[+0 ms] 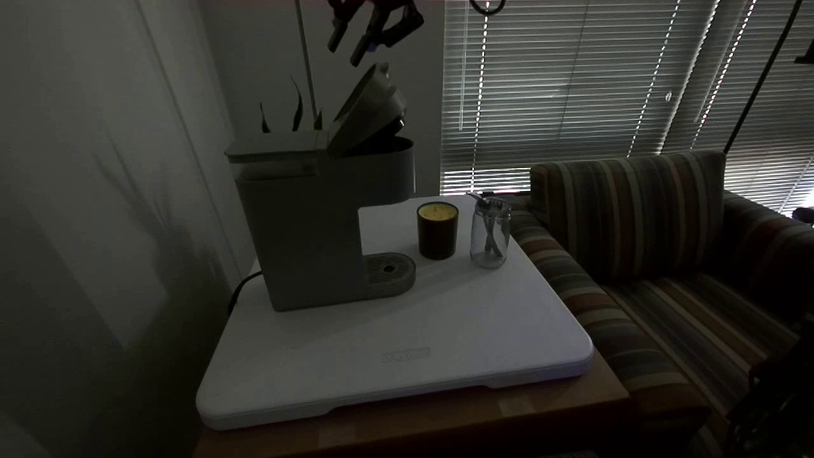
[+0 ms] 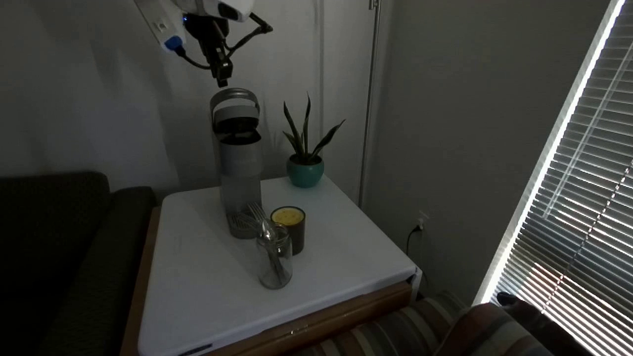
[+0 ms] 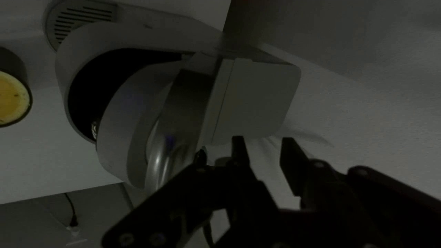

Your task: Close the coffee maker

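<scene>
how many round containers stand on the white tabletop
3: the glass jar with cutlery, the dark candle holder beside it, and the teal pot near the coffee maker; more may hide behind it.

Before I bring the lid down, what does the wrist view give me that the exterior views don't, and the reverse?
Wrist view only: a steep look down on the coffee maker, with its flat back cover nearly face-on.
Exterior views only: the glass jar with its cutlery, the striped armchair and the window blinds.
Shared: the gripper, the raised lid, the drip tray, the candle and the white tabletop.
</scene>
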